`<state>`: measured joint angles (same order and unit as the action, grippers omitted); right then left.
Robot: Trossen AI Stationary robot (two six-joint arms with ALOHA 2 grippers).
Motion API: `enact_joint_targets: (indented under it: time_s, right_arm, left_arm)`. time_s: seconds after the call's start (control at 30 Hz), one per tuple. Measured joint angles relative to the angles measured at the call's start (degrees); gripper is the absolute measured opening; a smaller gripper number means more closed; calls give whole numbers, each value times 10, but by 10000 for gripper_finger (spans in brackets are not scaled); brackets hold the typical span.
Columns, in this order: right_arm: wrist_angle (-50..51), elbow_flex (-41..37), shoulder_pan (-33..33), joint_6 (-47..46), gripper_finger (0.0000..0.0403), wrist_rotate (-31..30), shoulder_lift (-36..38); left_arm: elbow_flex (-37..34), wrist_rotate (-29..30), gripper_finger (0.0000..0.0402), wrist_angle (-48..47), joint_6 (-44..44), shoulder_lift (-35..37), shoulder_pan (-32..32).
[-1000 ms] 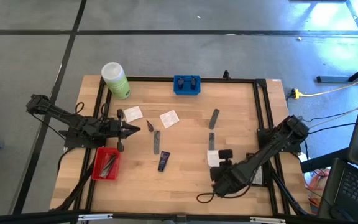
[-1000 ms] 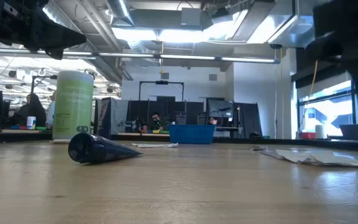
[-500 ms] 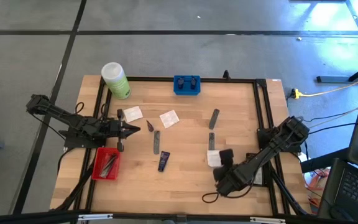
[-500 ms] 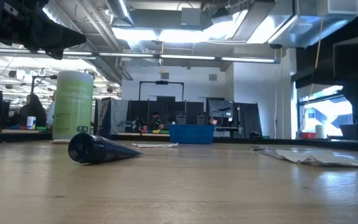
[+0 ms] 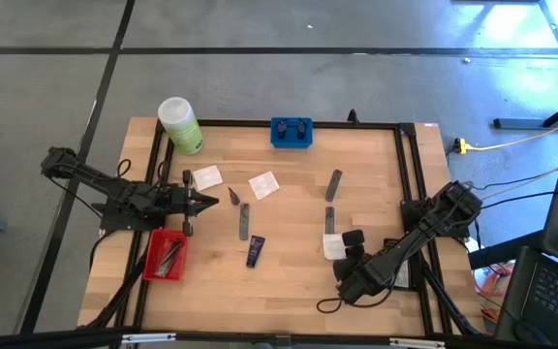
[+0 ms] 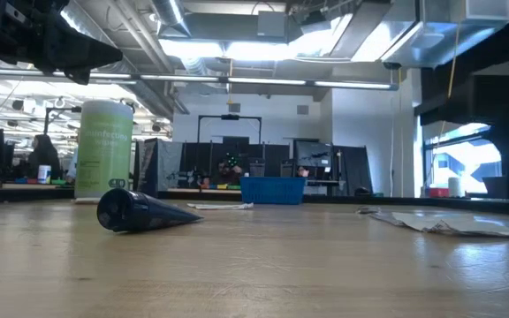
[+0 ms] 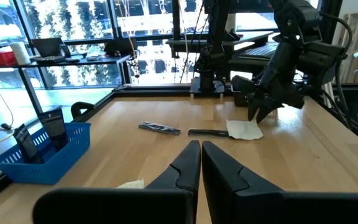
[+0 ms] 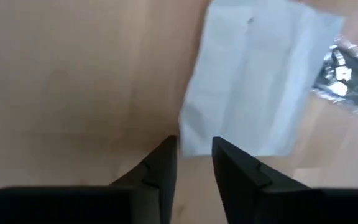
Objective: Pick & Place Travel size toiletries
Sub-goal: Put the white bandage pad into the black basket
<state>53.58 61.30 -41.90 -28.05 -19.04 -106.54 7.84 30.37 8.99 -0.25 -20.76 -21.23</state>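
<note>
The flat white square sachet (image 8: pixel 263 74) lies on the wooden worktop (image 5: pixel 289 276) right of its centre, its near edge just ahead of the right gripper (image 8: pixel 194 149), whose jaws stand slightly apart and empty. A slim grey foil tube (image 8: pixel 347 78) touches the sachet's far corner. The right arm is much the nearer; reaching the sachet looks like a short forward push. The left gripper (image 7: pixel 200 163) hovers over the worktop's left side, jaws closed on nothing.
</note>
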Motion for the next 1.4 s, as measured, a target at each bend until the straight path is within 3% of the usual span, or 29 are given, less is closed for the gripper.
enact_joint_targets:
  time_s: [0.47,0.63,1.1,1.4]
  right_arm:
    - [-14,1,23,2,46,5,0]
    - [-16,1,28,3,8,24,0]
    - [-20,3,28,-1,2,36,2]
    - [92,67,17,-45,1,36,2]
  left_arm:
    - [0,0,11,0,0,0,0]
    - [0,0,13,0,0,0,0]
    - [0,0,12,0,0,0,0]
    - [0,0,8,0,0,0,0]
